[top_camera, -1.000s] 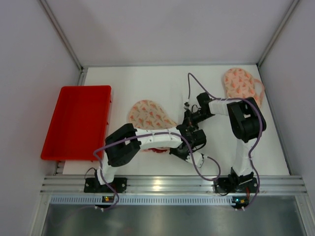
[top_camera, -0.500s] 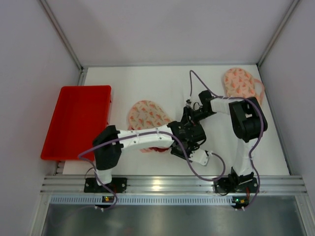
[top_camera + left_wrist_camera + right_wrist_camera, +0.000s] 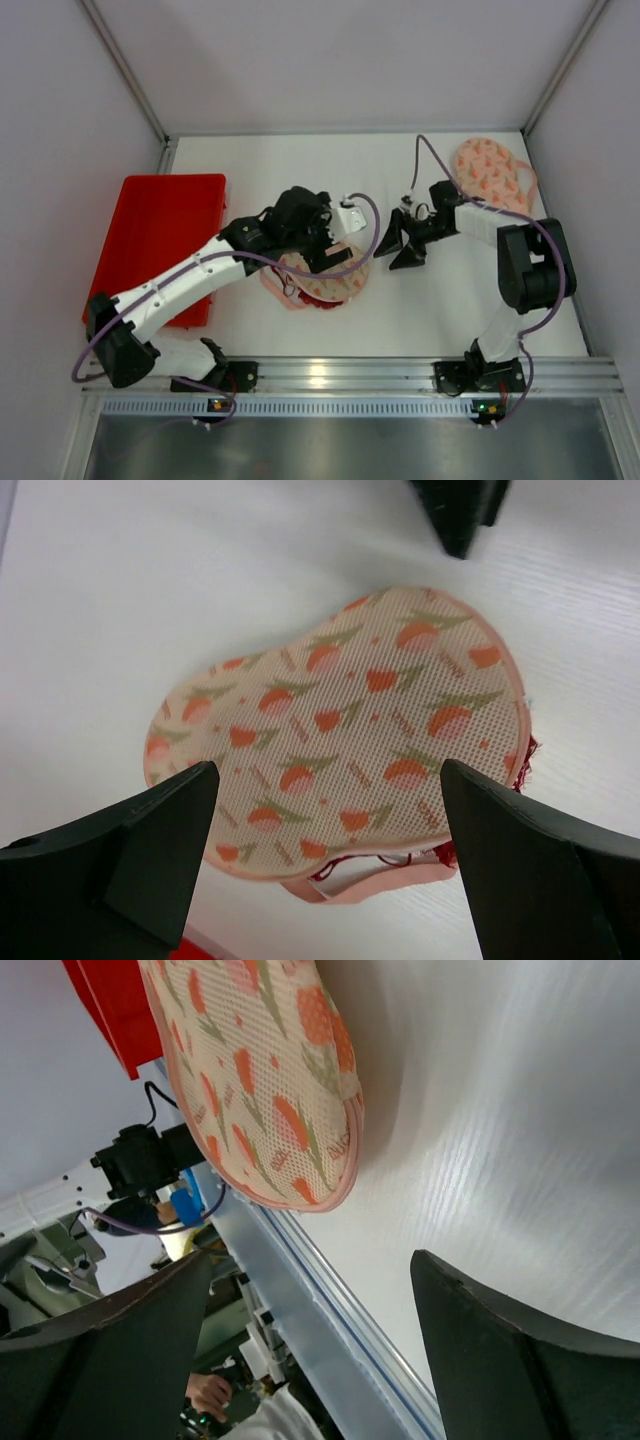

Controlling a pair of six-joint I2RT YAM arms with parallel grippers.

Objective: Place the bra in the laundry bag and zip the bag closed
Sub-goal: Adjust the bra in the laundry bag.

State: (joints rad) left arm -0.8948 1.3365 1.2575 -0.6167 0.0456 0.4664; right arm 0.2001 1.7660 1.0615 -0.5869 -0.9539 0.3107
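Left arm: reaches from its base at the near left corner diagonally over the white table (image 3: 300,170), wrist bent down above the middle of the table.
Left claw (image 3: 328,780): fingers spread wide, holding nothing and touching nothing; it hangs straight over the pink mesh laundry bag with an orange tulip print (image 3: 350,730).
Right arm: upper link stands up from its base, and the forearm runs left from the elbow, low over the table.
Right claw (image 3: 398,248): fingers spread, empty, pointing left at the bag's right end, just beside it and apart from it.
Laundry bag: lies flat on the table between the two arms, rounded and wider at one end.
Dark red lace bra (image 3: 527,752): inside the bag, a fringe showing along the bag's lower right rim and a strap loop at its lower left.
Zip: cannot tell whether it is closed.
Red plastic tray (image 3: 160,245): at the table's left edge, well apart from the bag.
Second tulip-print mesh piece (image 3: 490,170): at the far right corner.
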